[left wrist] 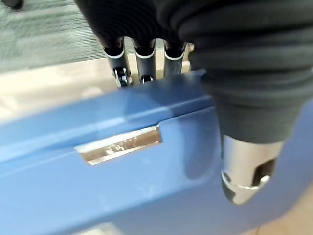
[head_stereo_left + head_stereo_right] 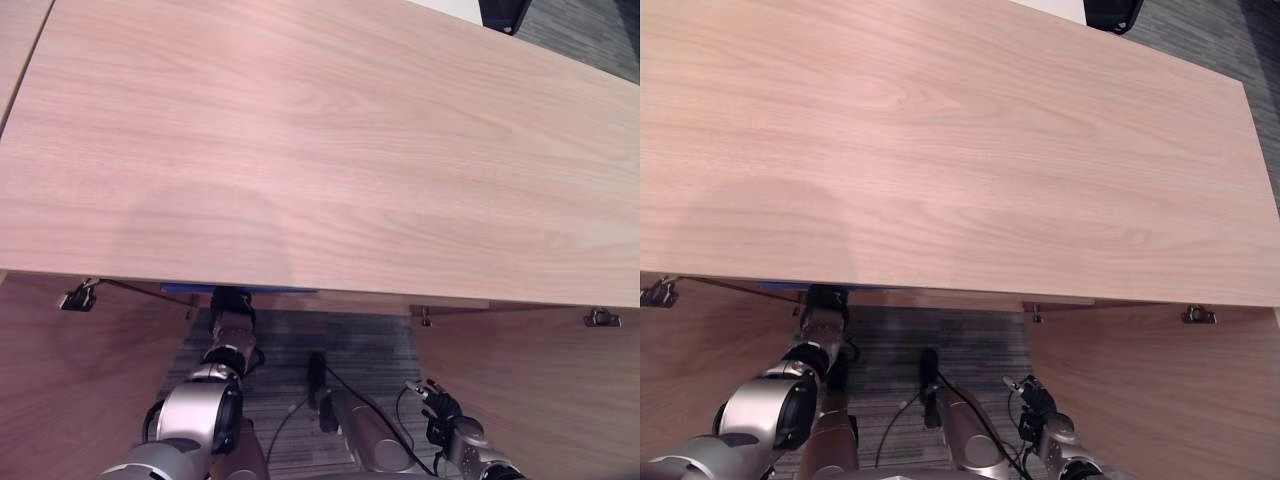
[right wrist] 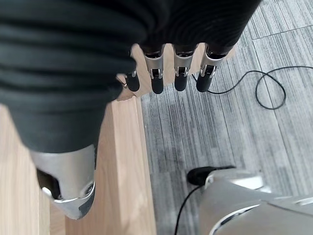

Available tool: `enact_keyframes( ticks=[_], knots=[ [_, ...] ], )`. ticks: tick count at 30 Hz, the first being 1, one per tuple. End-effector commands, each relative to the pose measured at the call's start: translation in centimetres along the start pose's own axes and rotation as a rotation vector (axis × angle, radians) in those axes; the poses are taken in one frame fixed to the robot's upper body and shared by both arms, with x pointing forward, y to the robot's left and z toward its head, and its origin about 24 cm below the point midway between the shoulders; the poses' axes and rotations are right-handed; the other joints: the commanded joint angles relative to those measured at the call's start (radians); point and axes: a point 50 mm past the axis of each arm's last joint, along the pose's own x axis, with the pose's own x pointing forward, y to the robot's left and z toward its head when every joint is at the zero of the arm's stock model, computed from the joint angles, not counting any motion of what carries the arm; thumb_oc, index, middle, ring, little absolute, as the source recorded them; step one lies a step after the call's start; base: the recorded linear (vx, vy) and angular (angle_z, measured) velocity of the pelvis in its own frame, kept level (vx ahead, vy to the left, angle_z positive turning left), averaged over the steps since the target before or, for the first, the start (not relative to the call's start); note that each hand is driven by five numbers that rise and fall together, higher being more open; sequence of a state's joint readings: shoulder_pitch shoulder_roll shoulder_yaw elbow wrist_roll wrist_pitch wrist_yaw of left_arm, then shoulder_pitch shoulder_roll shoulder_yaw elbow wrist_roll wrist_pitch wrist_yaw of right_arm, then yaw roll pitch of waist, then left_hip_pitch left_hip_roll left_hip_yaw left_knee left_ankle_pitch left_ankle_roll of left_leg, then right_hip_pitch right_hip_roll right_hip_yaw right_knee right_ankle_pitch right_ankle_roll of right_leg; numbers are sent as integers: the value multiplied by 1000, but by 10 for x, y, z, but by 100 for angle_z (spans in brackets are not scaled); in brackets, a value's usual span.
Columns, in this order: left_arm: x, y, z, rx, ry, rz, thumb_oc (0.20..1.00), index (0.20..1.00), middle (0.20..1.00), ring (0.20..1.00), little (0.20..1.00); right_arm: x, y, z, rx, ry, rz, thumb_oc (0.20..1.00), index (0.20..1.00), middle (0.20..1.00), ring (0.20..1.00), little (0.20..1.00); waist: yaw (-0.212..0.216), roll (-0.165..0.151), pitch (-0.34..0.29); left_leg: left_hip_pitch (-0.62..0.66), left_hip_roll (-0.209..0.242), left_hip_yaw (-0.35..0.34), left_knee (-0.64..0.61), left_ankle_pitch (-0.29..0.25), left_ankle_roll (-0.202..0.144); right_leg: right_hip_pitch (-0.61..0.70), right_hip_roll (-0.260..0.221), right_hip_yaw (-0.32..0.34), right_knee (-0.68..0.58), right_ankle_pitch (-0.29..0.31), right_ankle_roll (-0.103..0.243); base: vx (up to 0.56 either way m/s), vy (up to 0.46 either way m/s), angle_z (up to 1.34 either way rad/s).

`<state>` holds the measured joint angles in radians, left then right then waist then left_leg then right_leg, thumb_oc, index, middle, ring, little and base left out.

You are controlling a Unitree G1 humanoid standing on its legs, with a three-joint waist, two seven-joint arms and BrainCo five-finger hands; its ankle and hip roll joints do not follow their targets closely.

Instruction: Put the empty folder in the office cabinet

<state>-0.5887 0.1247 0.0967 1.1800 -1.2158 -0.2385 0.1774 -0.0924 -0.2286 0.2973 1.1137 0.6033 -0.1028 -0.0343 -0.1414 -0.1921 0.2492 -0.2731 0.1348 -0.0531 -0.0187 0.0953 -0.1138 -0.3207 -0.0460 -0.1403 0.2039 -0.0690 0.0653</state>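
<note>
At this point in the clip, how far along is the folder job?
Done: both cabinet doors stand open. In hand: the left hand is open at the blue folder, whose edge shows under the cabinet top. The right hand hangs empty, fingers relaxed. Left: withdrawing.

- One blue folder was in sight, lying flat under the left hand.
- One metal label holder sat on the folder's face.
- One wooden cabinet top spread across the head views.
- Two cabinet doors stood open below it, one on the left and one on the right.
- Three metal hinges showed under the top's front edge: one at the left, one near the middle, one at the right.
- Two robot hands were visible: the left hand and the right hand.
</note>
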Motion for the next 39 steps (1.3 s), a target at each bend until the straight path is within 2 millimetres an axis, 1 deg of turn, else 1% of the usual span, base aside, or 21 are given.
enact_keyframes(
  ticks=[1, 2, 4, 5, 6, 7, 9, 10, 12, 16, 19, 23, 29, 38, 39],
  knots=[
    [1, 1, -2, 49, 11, -16, 1000, 1000, 1000, 1000, 1000, -1, -8, -4, 0, 15, -24, 1000, 1000, 1000, 1000, 1000, 12, 0, 21, 9, 39, 10, -25, -24, -16, -50, -92, 28, -19, 63, 116, 0, 0, 0],
    [0, 7, -3, 86, 16, -29, 1000, 1000, 1000, 1000, 1000, -1, -8, -3, -3, 16, -20, 1000, 1000, 1000, 1000, 1000, 18, 11, 19, 21, 37, 10, -26, -26, -15, -37, -95, 29, -17, 61, 117, 0, 0, 0],
    [-1, 12, -7, 141, 28, -49, 1000, 1000, 1000, 1000, 1000, 0, -8, -2, -6, 15, -16, 1000, 1000, 1000, 1000, 1000, 22, 20, 16, 33, 35, 12, -27, -27, -13, -26, -97, 30, -15, 61, 118, 11, 20, 0],
    [-1, 12, -7, 142, 29, -49, 1000, 1000, 1000, 1000, 1000, 0, -8, -2, -5, 15, -16, 1000, 1000, 1000, 1000, 1000, 23, 20, 17, 34, 35, 12, -28, -27, -13, -24, -97, 30, -15, 61, 118, 25, 36, 2],
    [-3, 22, -11, 206, 48, -64, 1000, 1000, 1000, 1000, 1000, 0, -9, -3, -7, 22, -15, 1000, 1000, 1000, 1000, 1000, 29, 36, 9, 54, 36, 14, -31, -29, -12, -7, -102, 29, -14, 57, 120, 23, 27, 6],
    [-3, 22, -11, 207, 48, -64, 1000, 1000, 1000, 1000, 1000, 0, -9, -3, -7, 23, -16, 1000, 1000, 1000, 1000, 1000, 30, 36, 9, 55, 36, 15, -32, -29, -12, -6, -102, 29, -14, 57, 120, 36, 40, 6],
    [-3, 27, -10, 270, 46, -97, 1000, 1000, 1000, 1000, 1000, 0, -11, -3, -17, 24, -14, 1000, 1000, 1000, 1000, 1000, 36, 53, 2, 74, 35, 17, -37, -30, -10, 4, -105, 30, -5, 53, 121, 25, 34, 1],
    [-4, 27, -10, 271, 46, -96, 1000, 1000, 1000, 1000, 1000, 0, -11, -3, -17, 25, -14, 1000, 1000, 1000, 1000, 1000, 36, 53, 3, 76, 35, 18, -38, -29, -10, 5, -105, 30, -5, 52, 121, 0, 0, 0],
    [-5, 31, -12, 326, 51, -111, 1000, 1000, 1000, 1000, 1000, 0, -12, -2, -21, 20, -15, 1000, 1000, 1000, 1000, 1000, 40, 63, 1, 85, 33, 18, -41, -30, -9, 16, -107, 29, -5, 50, 121, 0, 0, 0],
    [-6, 41, -12, 403, 62, -116, 1000, 1000, 1000, 1000, 1000, 0, -14, -1, -23, 24, -19, 1000, 1000, 1000, 1000, 1000, 44, 81, -14, 103, 32, 24, -49, -27, -12, 49, -103, 27, -48, 61, 122, 0, 0, 0],
    [-9, 57, -15, 468, 83, -110, 1000, 1000, 1000, 1000, 1000, 0, -19, -2, -30, 27, -21, 1000, 1000, 1000, 1000, 1000, 47, 98, -41, 118, 27, 29, -53, -27, -12, 81, -100, 23, -85, 73, 124, 47, 7, -4],
    [-12, 66, -19, 504, 107, -113, 1000, 1000, 1000, 1000, 1000, -1, -23, -4, -34, 35, -27, 1000, 1000, 1000, 1000, 1000, 48, 110, -61, 135, 21, 30, -55, -36, -9, 105, -103, 26, -105, 76, 124, 57, 15, -2],
    [-12, 67, -19, 496, 104, -114, 1000, 1000, 1000, 1000, 1000, -2, -25, -5, -36, 39, -29, 1000, 1000, 1000, 1000, 1000, 47, 111, -68, 142, 19, 34, -53, -43, -5, 105, -103, 31, -103, 74, 124, 21, 7, -2],
    [-7, 54, -10, 468, 66, -124, 1000, 1000, 1000, 1000, 1000, -2, -29, -7, -41, 51, -41, 1000, 1000, 1000, 1000, 1000, 32, 94, -80, 133, 24, 35, -48, -49, -2, 87, -101, 35, -100, 73, 126, 16, 0, -5],
    [-6, 52, -5, 457, 54, -119, 1000, 1000, 1000, 1000, 1000, -3, -30, -7, -37, 50, -44, 1000, 1000, 1000, 1000, 1000, 28, 91, -84, 133, 25, 37, -47, -50, -2, 86, -99, 37, -98, 72, 126, 0, 0, 0]
  ],
)
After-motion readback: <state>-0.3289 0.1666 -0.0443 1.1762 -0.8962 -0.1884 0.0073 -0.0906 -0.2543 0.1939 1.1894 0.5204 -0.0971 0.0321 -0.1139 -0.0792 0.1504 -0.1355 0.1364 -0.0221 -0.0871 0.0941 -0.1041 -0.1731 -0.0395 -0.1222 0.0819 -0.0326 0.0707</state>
